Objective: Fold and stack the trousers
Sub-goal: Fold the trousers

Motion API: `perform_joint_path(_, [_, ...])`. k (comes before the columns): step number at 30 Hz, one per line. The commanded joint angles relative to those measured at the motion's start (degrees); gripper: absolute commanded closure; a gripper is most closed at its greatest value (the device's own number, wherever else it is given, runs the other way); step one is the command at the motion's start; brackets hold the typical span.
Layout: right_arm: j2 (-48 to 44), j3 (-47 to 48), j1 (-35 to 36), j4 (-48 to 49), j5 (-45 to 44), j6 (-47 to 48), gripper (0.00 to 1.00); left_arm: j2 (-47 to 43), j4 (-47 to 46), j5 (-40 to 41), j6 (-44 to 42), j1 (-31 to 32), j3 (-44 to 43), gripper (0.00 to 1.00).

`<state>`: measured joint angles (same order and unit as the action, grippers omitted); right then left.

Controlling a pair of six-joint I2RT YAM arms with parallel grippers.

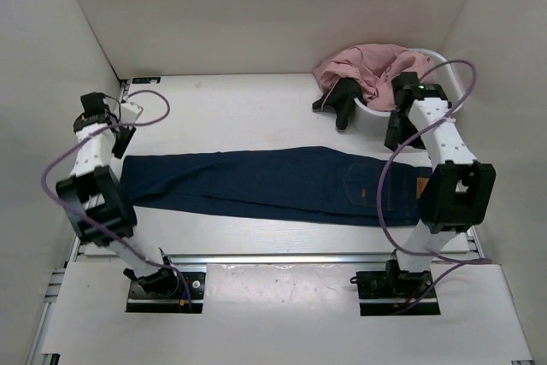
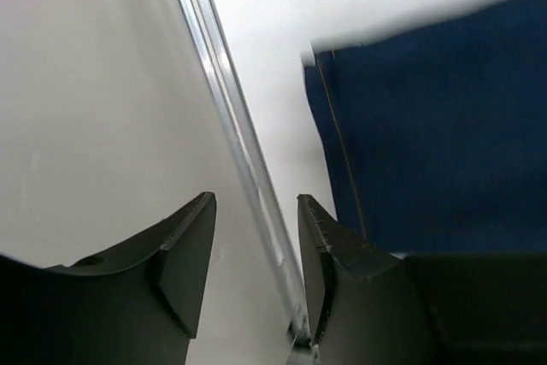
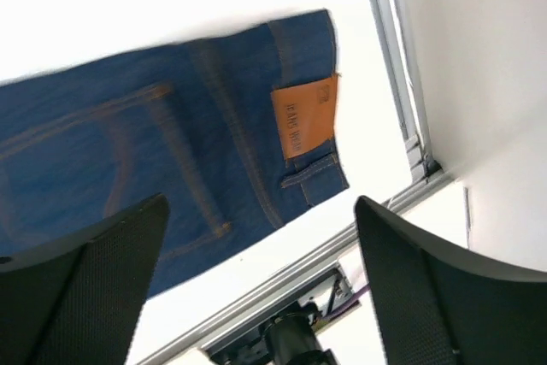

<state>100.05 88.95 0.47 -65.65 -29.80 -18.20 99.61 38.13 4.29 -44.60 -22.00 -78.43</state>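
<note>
Trousers [image 1: 273,184] flat across surface [image 1: 248,113] middle, waistband [image 1: 420,187] toward right edge, hems [image 1: 141,179] toward left edge. Left jaws parted, empty; right jaws wide, empty. Risk: uneven grabs at ends skew next fold; single-layer pinch lets layers slide apart.

The only lettering in view sits on the tan waistband patch [image 3: 305,117] of the dark blue denim trousers [image 3: 171,151], seen from the right wrist camera. A single line of small dark print runs along the length of the patch. Its first word looks like "JEANS", and what follows is too small and soft to read with any certainty. A smaller stamped mark sits near one end of the same patch, and it cannot be read either. From the top camera the patch [image 1: 421,187] shows only as a small tan rectangle on the trousers [image 1: 256,179] with no legible print. The left wrist view carries no text, number or sign.
</note>
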Motion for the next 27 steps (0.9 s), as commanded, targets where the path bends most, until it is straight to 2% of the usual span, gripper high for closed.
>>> perform_joint_path(1, [-4.4,2.3,9.4,-4.7,-3.5,1.0,0.08,-10.6,1.3,1.0,-11.8,-0.4,9.2,0.46])
perform_joint_path(2, [-4.4,0.5,12.3,-3.5,-2.3,2.9,0.12,-12.6,1.3,-1.0,-16.0,-0.4,12.0,0.46])
perform_joint_path(3, [-5.0,-0.4,18.9,-1.7,-0.7,4.0,0.19,-16.5,1.3,-2.1,-17.9,-0.4,17.3,0.47])
perform_joint_path(5, [-4.0,-1.7,25.9,-0.1,3.5,6.6,0.27,-20.0,1.3,-5.3,-21.4,-0.4,21.6,0.47])
perform_joint_path(6, [-2.4,-2.2,32.6,2.2,4.7,7.3,0.37,-22.0,1.3,-6.0,-21.4,-0.4,24.8,0.47])
perform_joint_path(9, [2.1,-1.6,43.3,7.2,5.3,8.6,0.58,-21.4,1.3,-6.5,-20.4,0.1,28.4,0.46])
perform_joint_path(15, [11.5,5.0,53.2,11.0,10.0,12.0,0.56,-17.4,-0.7,-10.7,-13.4,0.1,28.4,0.45])
perform_joint_path(18, [12.9,3.5,56.7,13.2,10.0,13.1,0.53,-16.2,-2.4,-10.2,-11.3,0.1,27.8,0.52])
perform_joint_path(21, [13.4,1.7,58.7,16.6,14.2,12.6,0.48,-15.4,-2.4,-10.2,-11.3,0.1,27.8,0.57])
perform_joint_path(24, [14.8,0.9,60.4,18.5,13.7,11.9,0.46,-13.9,-2.4,-9.7,-11.3,0.1,29.2,0.66])
perform_joint_path(27, [15.4,0.1,61.1,19.6,12.2,10.6,0.44,-13.9,-2.4,-9.7,-11.3,0.1,30.5,0.68])
